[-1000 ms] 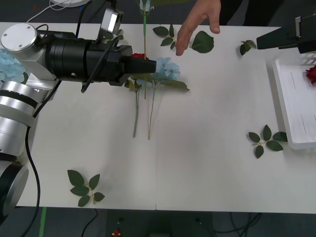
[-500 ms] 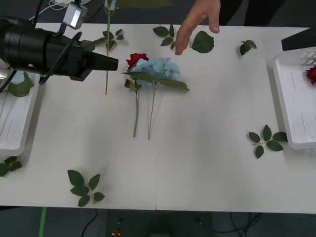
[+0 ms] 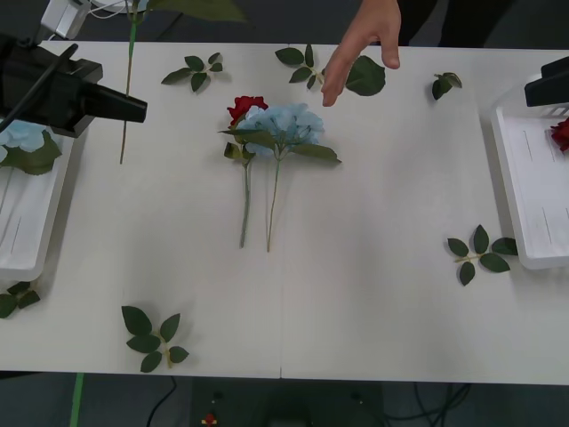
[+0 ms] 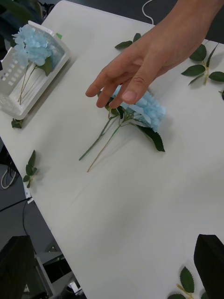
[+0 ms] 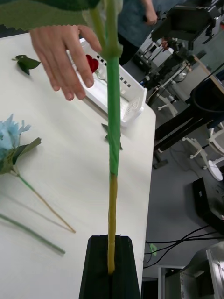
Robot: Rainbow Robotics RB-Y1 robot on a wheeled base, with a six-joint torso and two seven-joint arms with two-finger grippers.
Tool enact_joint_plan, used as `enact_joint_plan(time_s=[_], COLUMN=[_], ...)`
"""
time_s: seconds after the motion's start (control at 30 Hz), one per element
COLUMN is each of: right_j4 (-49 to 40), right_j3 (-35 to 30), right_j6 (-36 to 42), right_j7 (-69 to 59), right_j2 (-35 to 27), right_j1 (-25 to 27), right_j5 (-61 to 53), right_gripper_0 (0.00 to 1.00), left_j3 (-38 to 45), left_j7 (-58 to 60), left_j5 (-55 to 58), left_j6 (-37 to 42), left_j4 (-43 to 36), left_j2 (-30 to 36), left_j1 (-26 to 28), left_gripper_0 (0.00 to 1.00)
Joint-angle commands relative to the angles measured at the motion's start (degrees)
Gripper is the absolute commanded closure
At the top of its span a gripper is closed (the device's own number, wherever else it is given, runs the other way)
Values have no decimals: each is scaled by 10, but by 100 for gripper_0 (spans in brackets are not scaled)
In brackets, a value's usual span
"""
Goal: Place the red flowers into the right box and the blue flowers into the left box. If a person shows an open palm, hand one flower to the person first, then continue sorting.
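Flower stem (image 5: 113, 140) stands upright in the left gripper (image 5: 111, 266), whose black fingers are pressed together on the stem's lower end; its head is cut off at the frame edge, so I cannot tell red from blue. In the front view that gripper (image 3: 133, 108) sits at the table's far left, near the left box (image 3: 20, 240), which already holds a blue hydrangea (image 3: 22, 135). A person's hand (image 3: 360, 44) reaches over the far edge, fingers spread and angled down. Judged from the left gripper's move toward the left box, the step in hand is the placing: the held flower still needs carrying to that box before sorting goes on. A red rose (image 3: 245, 107) and another blue hydrangea (image 3: 289, 120) lie touching at mid-table. The right gripper (image 3: 549, 89) waits by the right box (image 3: 524, 191), fingers spread.
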Motion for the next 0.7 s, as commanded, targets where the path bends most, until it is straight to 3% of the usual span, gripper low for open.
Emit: enact_joint_plan(time_s=[0.03,0.27,0.7], right_j4=[5,4,4], right_j3=[-39,-40,-40], right_j6=[-6,-17,-18], right_j7=[63,106,126], right_j2=[-35,-34,-33], right_j1=[43,69,71], right_j5=[-27,-49,-54], right_gripper_0=[0,0,0], left_j3=[-15,-15,-15], left_j7=[72,81,86], left_j5=[12,15,16], left_j6=[4,4,-6], left_j4=[-12,-5,-2], left_j2=[62,78,82], left_j1=[-21,-21,-21], left_gripper_0=[100,100,100])
